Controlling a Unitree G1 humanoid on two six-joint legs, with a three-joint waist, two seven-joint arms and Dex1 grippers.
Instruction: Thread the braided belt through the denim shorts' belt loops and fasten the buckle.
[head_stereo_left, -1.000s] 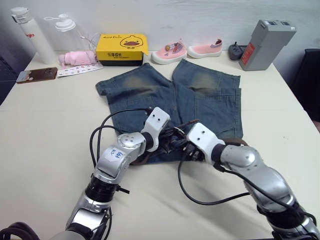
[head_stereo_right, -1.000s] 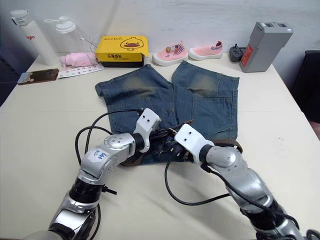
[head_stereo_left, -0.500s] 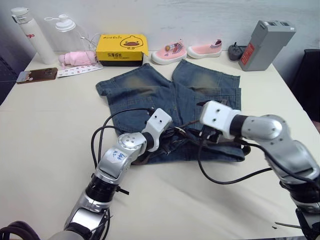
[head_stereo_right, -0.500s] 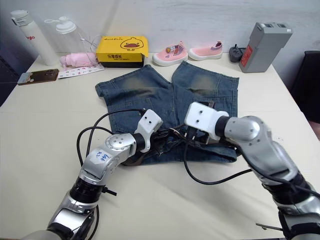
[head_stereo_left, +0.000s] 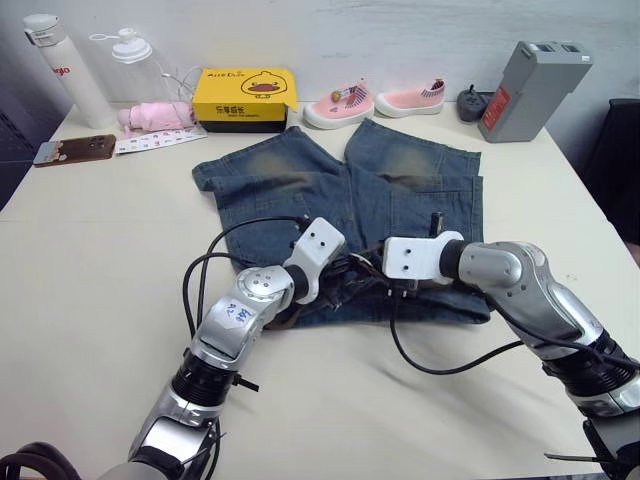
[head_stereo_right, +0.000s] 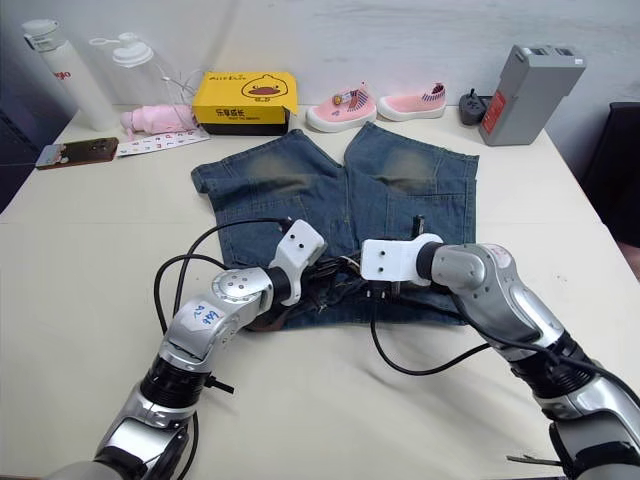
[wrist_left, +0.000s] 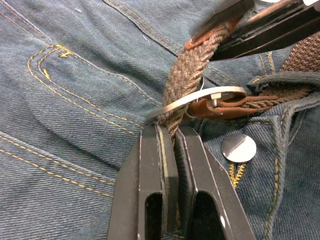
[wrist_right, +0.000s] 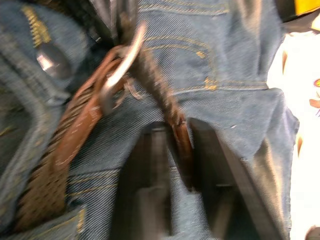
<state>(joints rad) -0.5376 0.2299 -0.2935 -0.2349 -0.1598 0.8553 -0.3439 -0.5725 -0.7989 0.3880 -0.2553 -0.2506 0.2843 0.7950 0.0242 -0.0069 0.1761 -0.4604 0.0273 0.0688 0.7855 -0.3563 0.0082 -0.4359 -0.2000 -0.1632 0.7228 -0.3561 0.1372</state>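
In the head views, we saw the denim shorts (head_stereo_left: 350, 215) spread flat at the centre of the table (head_stereo_left: 90, 260), legs toward the top of the frame and the waistband toward the bottom. Our left gripper (head_stereo_left: 335, 275) and right gripper (head_stereo_left: 375, 268) met over the middle of the waistband, where the braided belt (head_stereo_right: 345, 268) lay. Along the upper edge of the frame stood a yellow box (head_stereo_left: 244, 97), a pair of pink shoes (head_stereo_left: 372, 101), a grey battery pack (head_stereo_left: 530, 88), two bottles (head_stereo_left: 95, 68) and a phone (head_stereo_left: 72, 150) at the far left.

In the left wrist view, we saw our left fingers (wrist_left: 157, 185) closed tightly on the belt strap, just below the silver buckle (wrist_left: 200, 100). The strap passed through the buckle frame and ran up toward the upper right, where the other gripper's black fingers (wrist_left: 260, 27) clamped its brown leather tip. A metal button (wrist_left: 238, 148) sat just beside the buckle, below it.

In the right wrist view, we saw our right fingers (wrist_right: 212, 165) pinching the strap's leather tip at the centre of the frame, with the buckle in the upper left.
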